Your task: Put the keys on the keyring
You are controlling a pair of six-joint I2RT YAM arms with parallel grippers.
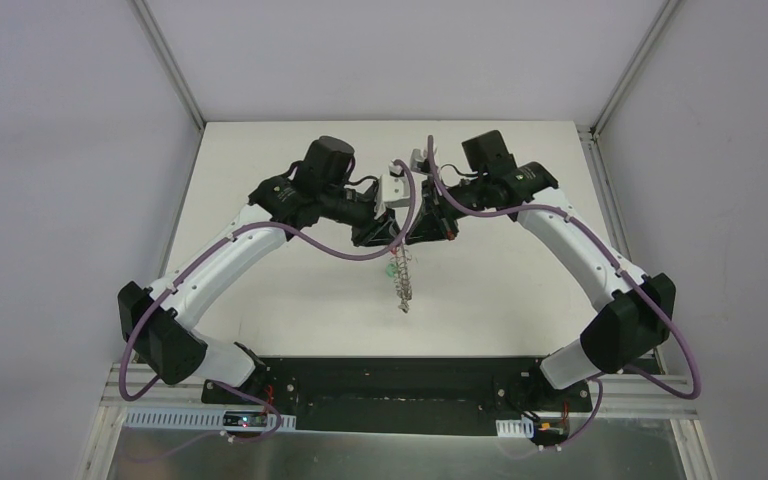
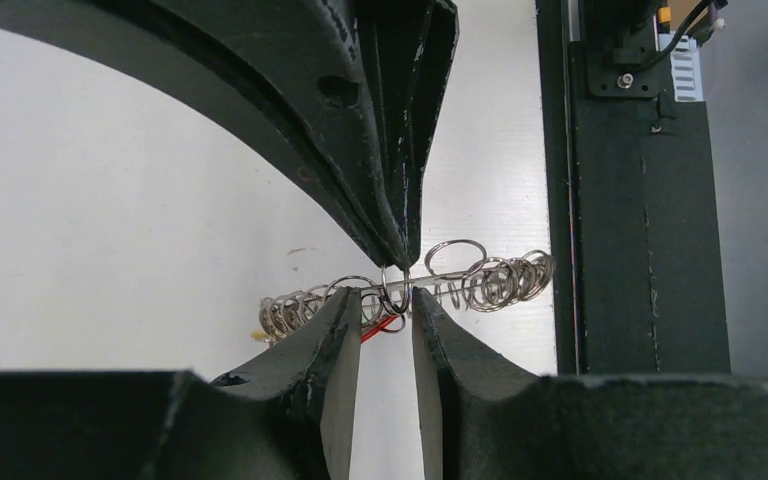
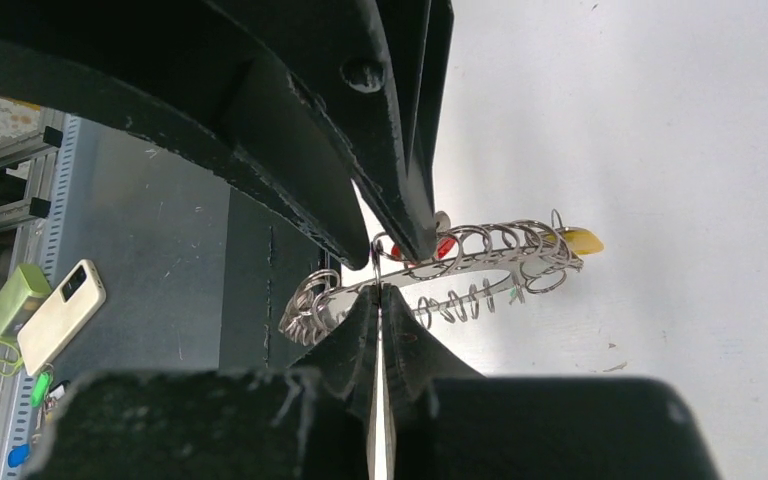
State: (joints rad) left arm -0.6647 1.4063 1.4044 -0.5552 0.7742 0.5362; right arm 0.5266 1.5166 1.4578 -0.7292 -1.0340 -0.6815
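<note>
White worktop (image 1: pixel 260 290), grey walls all round. Above its middle the right gripper (image 3: pixel 378 290) is clamped on the coiled keyring (image 3: pixel 500 262), clear of the surface. Facing it, the left gripper (image 2: pixel 388 300) straddles the same rim, its fingers narrowly apart. Red and yellow keys (image 3: pixel 580 240) show among the coils. A purple cable (image 1: pixel 345 256) droops just beside.

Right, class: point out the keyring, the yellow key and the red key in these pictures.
keyring (image 3: pixel 480 267), right wrist view, on its grey metal band seen edge-on.
yellow key (image 3: pixel 582 241), right wrist view, on its plastic head.
red key (image 3: pixel 446 247), right wrist view, on its plastic head.
</note>
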